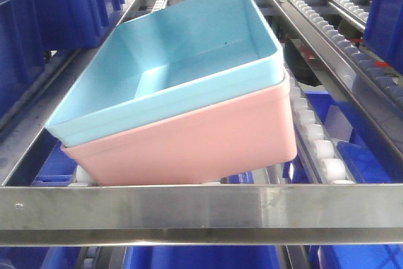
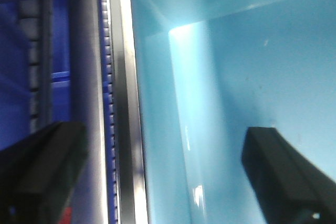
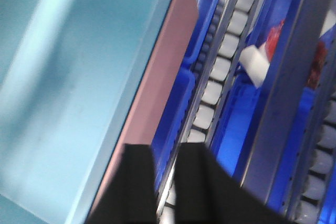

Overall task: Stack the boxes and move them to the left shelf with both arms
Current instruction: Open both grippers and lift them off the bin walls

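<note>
Two nested boxes (one blue (image 1: 189, 48), one pink (image 1: 201, 143)) on one roller shelf (image 1: 201, 209)

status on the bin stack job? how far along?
Stacking looks done: the light blue bin is nested in the pink bin. The pair sits on the roller shelf, skewed to the front rail. Left gripper is open, its jaws clear of the blue bin's wall; right gripper is nearly closed beside the stack. Left: straighten.
</note>
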Robot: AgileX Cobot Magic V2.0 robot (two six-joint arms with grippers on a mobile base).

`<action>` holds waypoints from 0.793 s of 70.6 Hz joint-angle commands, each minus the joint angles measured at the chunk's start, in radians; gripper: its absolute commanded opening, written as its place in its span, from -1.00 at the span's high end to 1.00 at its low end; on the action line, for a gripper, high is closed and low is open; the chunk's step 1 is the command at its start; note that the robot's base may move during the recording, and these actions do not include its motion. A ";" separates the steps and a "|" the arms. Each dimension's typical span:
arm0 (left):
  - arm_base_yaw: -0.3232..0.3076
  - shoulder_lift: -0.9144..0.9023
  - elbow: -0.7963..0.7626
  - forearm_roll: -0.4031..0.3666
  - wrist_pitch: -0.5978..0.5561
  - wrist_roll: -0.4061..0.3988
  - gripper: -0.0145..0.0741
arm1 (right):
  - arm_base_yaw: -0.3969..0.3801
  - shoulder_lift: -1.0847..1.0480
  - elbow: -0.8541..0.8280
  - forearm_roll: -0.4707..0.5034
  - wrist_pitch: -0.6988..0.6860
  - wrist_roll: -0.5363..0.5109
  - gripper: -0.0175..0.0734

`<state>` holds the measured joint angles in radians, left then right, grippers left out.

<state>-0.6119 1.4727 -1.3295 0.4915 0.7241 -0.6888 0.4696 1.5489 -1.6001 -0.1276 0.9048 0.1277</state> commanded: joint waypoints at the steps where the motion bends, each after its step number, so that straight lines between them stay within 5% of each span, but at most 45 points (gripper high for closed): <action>1: -0.006 -0.086 -0.039 0.007 0.008 0.002 -0.06 | -0.001 -0.088 -0.036 -0.022 -0.043 -0.007 0.54; 12: -0.024 -0.154 -0.032 -0.015 0.102 0.046 0.71 | -0.001 -0.168 -0.009 -0.022 -0.036 -0.007 0.54; 25: -0.154 -0.216 0.035 -0.015 0.132 0.149 0.69 | -0.001 -0.321 0.209 -0.022 -0.153 -0.007 0.54; 38: -0.304 -0.290 0.152 0.004 0.009 0.151 0.69 | -0.001 -0.511 0.491 -0.022 -0.323 -0.007 0.54; 56: -0.345 -0.454 0.409 0.006 -0.292 0.151 0.69 | -0.001 -0.771 0.826 -0.022 -0.481 -0.008 0.54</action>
<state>-0.9493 1.0834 -0.9571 0.4662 0.5800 -0.5397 0.4696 0.8411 -0.8086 -0.1297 0.5417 0.1277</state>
